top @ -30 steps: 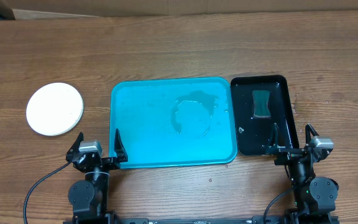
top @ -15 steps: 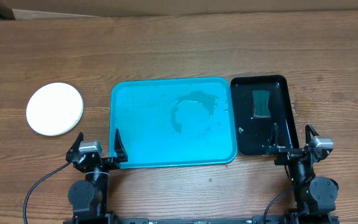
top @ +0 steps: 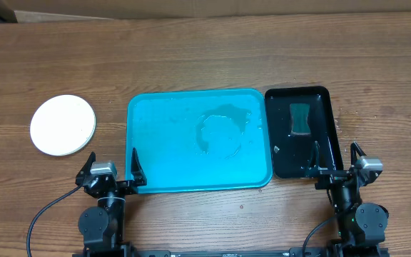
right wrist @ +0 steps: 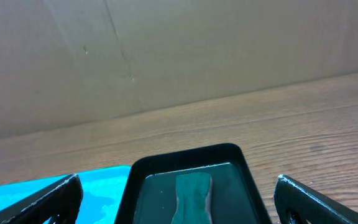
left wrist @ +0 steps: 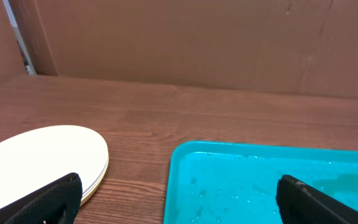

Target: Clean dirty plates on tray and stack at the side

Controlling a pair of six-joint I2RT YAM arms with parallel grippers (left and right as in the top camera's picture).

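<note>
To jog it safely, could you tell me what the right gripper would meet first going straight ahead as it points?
Probably the upright panel behind the table, as the open right gripper points nearly level, above the black tray and the sponge inside; height over the rim is unclear.

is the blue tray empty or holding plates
Empty of plates: the tray shows only a wet film; the plates sit stacked on the table to its left.

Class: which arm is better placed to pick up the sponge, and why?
Right. The right gripper, open, is at the black tray holding the sponge; the left gripper is farther off.
</note>
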